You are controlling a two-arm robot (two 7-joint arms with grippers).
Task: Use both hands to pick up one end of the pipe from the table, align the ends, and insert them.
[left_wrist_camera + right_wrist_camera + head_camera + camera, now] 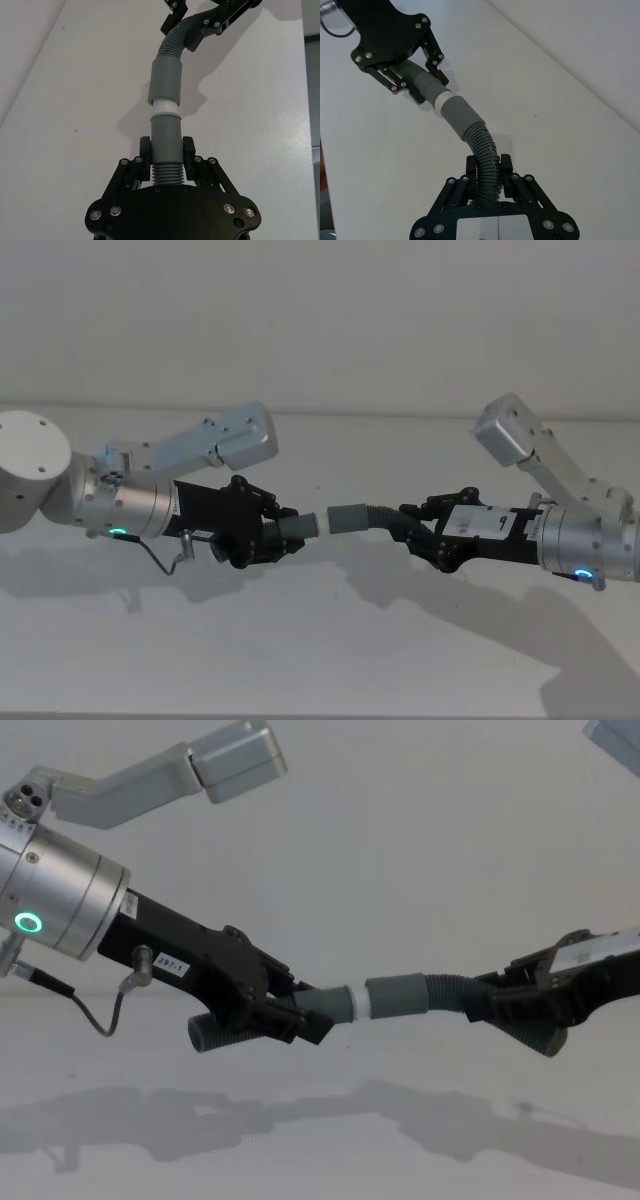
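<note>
My left gripper (pixel 285 533) clamped the shorter dark grey pipe piece (pixel 165 137), its white-tipped end (pixel 164 106) entering the smooth grey collar (pixel 165 80) of the longer piece (pixel 479 145). My right gripper (pixel 418 532) clasped that piece's ribbed section (pixel 487 165). Both hung above the white table (pixel 320 660), nearly in line.

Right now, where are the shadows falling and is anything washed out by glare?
Head view: soft shadows of both arms lie on the table below the pipe. Chest view: the same shadows are paler; the left gripper looms large and its green ring glows. Left wrist view: the pipe's shadow falls close beside it. No glare hides the white tip.
</note>
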